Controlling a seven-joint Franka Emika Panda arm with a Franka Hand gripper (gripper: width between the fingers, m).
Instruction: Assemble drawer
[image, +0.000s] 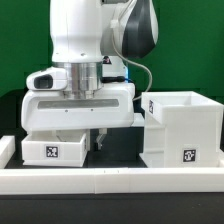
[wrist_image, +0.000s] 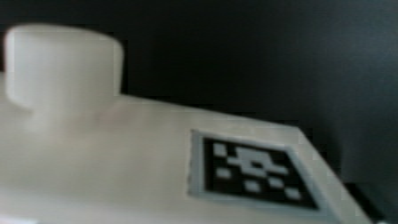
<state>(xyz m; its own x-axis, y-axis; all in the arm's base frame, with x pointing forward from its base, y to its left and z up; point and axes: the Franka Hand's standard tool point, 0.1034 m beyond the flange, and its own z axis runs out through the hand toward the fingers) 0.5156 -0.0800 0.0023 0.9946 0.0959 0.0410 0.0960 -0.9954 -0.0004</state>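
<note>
Plainly the largest thing is the white arm (image: 85, 40), which comes down through the middle of the exterior view and ends in a broad end effector (image: 96, 136) low over the black worktop (image: 122, 152). Next in size is the housing (image: 180, 125), a white thin-walled cube at the exterior view's right. Its open side is turned upward, and the housing tag (image: 188, 155), black and white, sits low on the face toward the camera. It stands on the worktop just behind the low white rail (image: 110, 180) along the near edge.

Smaller is the tray (image: 55, 148), a shallow white box at the exterior view's left, well apart from the housing and directly under the end effector's body. The tray tag (image: 50, 152) is on its near face. Fingers (image: 99, 140) reach down at the tray's end nearest the housing. They stand apart, not yet clamped on the tray.

Only the exterior view shows the arm, housing and rail. The wrist view, close and blurred, shows the tray (wrist_image: 107, 160) as a pale sloping surface. It also shows a stubby rounded knob (wrist_image: 63, 62) standing up from that surface, and the tray tag (wrist_image: 249, 170) beside the knob, against darkness.
</note>
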